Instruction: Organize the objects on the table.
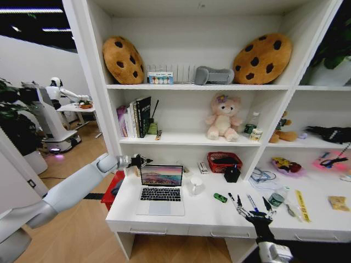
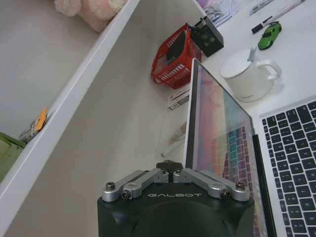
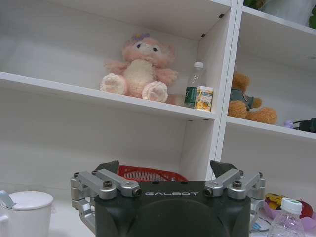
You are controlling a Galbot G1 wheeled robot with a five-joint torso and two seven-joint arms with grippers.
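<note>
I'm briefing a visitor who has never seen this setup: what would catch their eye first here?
Probably the open laptop with its bright screen on the white table, with the left gripper, shut, at the lid's top left corner. Next come the two cookie cushions on the top shelf and the pink plush toy a shelf below. The right gripper, open, hovers over the pens near the front edge.

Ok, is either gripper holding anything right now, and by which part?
Nothing is held. The left gripper, jaws shut, sits at the laptop lid's top corner, not around it; the right gripper, open, is empty.
</note>
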